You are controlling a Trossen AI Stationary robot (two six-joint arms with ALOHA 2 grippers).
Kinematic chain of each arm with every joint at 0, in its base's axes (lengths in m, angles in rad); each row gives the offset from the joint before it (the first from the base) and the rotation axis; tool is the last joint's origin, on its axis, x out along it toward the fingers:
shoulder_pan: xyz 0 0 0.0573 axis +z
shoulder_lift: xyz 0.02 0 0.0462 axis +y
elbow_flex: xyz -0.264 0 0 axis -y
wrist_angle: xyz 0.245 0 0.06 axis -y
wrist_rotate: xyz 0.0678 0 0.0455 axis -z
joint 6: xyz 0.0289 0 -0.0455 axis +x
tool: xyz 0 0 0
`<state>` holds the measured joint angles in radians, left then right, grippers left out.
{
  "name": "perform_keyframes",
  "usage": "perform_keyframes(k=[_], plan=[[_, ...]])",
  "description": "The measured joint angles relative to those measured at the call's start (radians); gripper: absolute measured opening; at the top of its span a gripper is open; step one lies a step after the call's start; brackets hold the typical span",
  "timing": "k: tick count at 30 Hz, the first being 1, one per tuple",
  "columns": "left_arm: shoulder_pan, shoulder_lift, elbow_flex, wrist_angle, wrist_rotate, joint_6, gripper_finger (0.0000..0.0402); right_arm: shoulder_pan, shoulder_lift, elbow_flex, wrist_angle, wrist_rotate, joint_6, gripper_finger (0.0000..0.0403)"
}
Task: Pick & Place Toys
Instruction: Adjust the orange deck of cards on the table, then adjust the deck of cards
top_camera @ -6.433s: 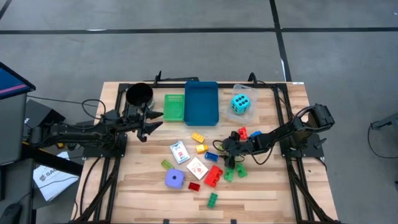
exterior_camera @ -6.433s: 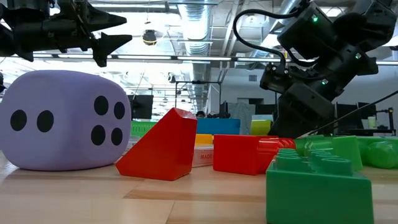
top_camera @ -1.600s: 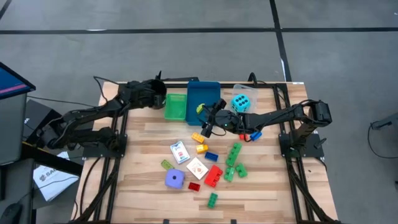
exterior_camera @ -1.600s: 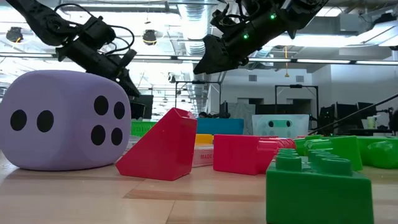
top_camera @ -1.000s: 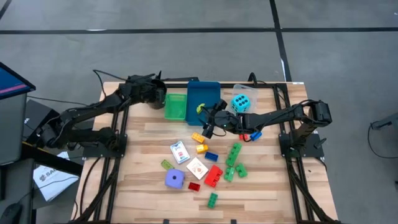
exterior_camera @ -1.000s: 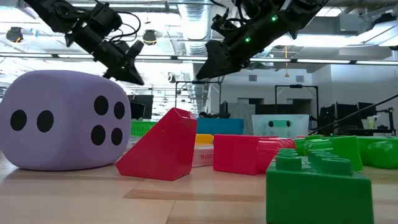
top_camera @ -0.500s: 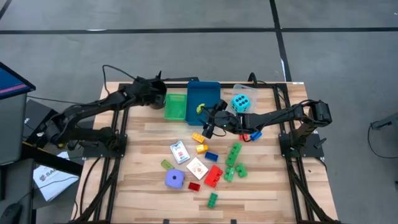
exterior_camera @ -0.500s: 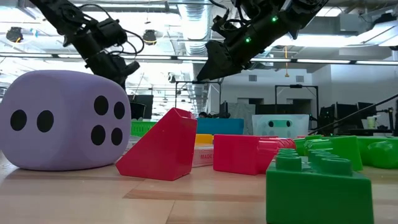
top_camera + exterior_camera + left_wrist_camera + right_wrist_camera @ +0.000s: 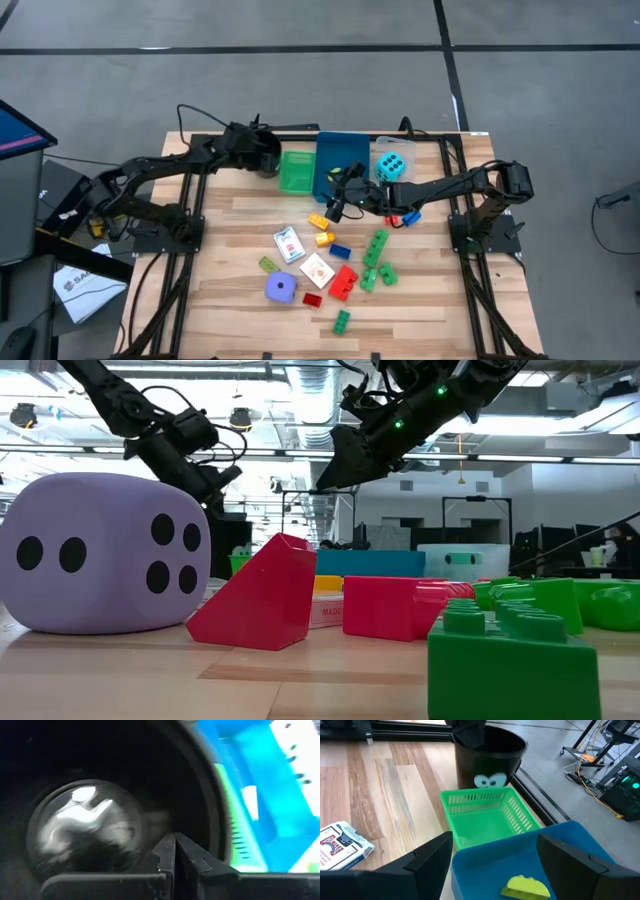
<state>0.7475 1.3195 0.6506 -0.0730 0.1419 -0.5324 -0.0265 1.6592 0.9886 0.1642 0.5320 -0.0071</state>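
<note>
left gripper (image 9: 262, 152): reaching into the black cup (image 9: 262, 157) at the table's far edge, jaws pressed together, gripping nothing visible.
green tray (image 9: 297, 171): sitting just beside the cup, touching the blue tray (image 9: 336, 152).
yellow brick (image 9: 525, 886): lying inside the blue tray, rounded side up, long axis running across the tray.
handling: probably light, stiff, slick plastic; pinching across its short sides looks safest.
right gripper (image 9: 337, 201): hovering at the blue tray's near edge, jaws standing apart, empty.
remaining toys: purple die (image 9: 281, 288), card packs (image 9: 289, 244) and bricks lying mid-table toward the near edge; cyan die (image 9: 390, 166) sitting at the far edge.
</note>
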Motion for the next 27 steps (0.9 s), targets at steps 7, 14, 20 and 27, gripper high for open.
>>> perform_keyframes(k=[7, 14, 20, 27], plan=[[-0.001, -0.026, 0.006, 0.002, 0.002, 0.008, 0.0, 0.0, 0.0, 0.0, 0.0, 0.0, 0.0, 0.0283], [-0.001, -0.133, 0.006, -0.008, -0.067, 0.102, 0.0, 0.0, 0.0, 0.0, 0.0, 0.0, 0.033, 0.0283], [-0.013, -0.352, 0.006, -0.118, -0.072, 0.253, 0.0, 0.0, 0.0, 0.0, -0.008, 0.0, 0.07, 0.0283], [-0.09, -0.651, -0.087, -0.149, -0.071, 0.311, 0.0, 0.006, 0.0, 0.0, 0.006, -0.008, 0.113, 0.0283]])
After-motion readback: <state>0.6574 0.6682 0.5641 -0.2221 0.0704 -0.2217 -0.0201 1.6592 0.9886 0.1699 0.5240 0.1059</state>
